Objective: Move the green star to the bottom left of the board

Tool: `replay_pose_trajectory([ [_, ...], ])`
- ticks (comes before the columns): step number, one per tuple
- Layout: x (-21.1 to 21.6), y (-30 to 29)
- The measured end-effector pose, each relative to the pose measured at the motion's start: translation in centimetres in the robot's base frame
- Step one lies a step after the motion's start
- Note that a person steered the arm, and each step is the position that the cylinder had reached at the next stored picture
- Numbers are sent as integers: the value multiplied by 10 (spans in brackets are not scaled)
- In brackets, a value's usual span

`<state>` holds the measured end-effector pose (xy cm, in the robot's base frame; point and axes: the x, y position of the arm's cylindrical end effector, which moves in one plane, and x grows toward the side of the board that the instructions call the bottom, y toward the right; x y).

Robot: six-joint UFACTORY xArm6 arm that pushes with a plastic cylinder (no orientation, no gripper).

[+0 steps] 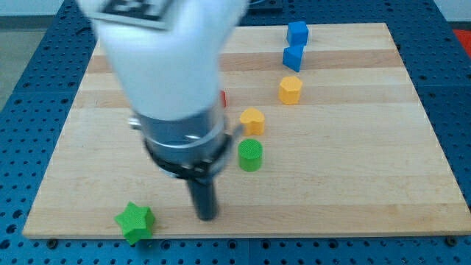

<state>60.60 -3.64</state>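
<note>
No jaws are on this arm at all, so nothing opens, shuts or holds; it ends in a dark rod, and my tip is the low end of that rod. Just to the view's left of my tip, and a little lower, sits the green star. It looks close to my tip but not touching it, with a bit of bare wood between them. The green star is right by the bottom edge of the wooden board, near the bottom left corner. So I think the job is nearly done or even done. If anything is left, it may be a small push more to the view's left. Now for the count. I see one green star. I see one green round block up and to the view's right of my tip. I see two yellow blocks, one just above the green round block and one higher up. I see two blue blocks near the top, one just under the other. A tiny bit of a red block peeks out from behind the arm, and I cannot tell its shape.
</note>
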Motion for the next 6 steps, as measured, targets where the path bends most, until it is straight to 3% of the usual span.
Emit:
replay_pose_trajectory([
  [1,12,11],
  [4,12,-167],
  [6,-3,-182],
])
